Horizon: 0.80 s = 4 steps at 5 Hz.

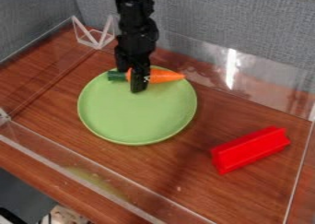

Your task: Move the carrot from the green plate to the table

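Observation:
The orange carrot [161, 77] lies across the far rim of the green plate [138, 117], its green stem end [116, 77] pointing left. My gripper [135, 81] points straight down over the carrot's thick end, with dark fingers standing on either side of it. The jaws look open and the carrot still rests on the plate. The gripper hides the carrot's middle. The plate sits on the dark reddish-brown wooden table [74, 163].
A red rectangular block [250, 149] lies on the table to the plate's right. Clear acrylic walls [246, 66] edge the tabletop. A small clear wire stand [94, 30] sits at the back left corner.

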Tool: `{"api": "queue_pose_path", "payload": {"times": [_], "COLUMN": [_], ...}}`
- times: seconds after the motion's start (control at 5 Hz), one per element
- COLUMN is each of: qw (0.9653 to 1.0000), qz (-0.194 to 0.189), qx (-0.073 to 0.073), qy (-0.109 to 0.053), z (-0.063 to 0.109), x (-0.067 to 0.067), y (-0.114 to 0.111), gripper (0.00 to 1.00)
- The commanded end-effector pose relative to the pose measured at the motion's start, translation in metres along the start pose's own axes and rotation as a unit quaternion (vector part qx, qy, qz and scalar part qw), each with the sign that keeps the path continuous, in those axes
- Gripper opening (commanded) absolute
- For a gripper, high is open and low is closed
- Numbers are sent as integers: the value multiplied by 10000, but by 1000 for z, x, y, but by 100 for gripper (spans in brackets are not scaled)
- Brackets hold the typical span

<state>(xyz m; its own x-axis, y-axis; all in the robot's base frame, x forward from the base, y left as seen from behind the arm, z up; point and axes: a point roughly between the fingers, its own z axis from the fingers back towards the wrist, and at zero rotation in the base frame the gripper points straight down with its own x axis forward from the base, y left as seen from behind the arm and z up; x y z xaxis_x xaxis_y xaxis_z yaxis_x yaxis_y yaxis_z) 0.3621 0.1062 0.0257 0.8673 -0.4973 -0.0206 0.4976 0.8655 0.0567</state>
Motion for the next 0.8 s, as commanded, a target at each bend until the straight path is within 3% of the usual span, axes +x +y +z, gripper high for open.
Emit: {"api": "queue_pose_path", "payload": {"times": [0.0, 0.2, 0.4, 0.6], "qw": [9998, 9998, 9998, 9994], "qz": [155, 193, 197, 281], "qx": [75, 77, 86, 179], "qy": [-57, -29, -29, -67], "z": [0, -2, -3, 10], "x": [-7, -10, -10, -13], "y": [11, 10, 11, 14], "gripper": [0, 100, 0, 0]}}
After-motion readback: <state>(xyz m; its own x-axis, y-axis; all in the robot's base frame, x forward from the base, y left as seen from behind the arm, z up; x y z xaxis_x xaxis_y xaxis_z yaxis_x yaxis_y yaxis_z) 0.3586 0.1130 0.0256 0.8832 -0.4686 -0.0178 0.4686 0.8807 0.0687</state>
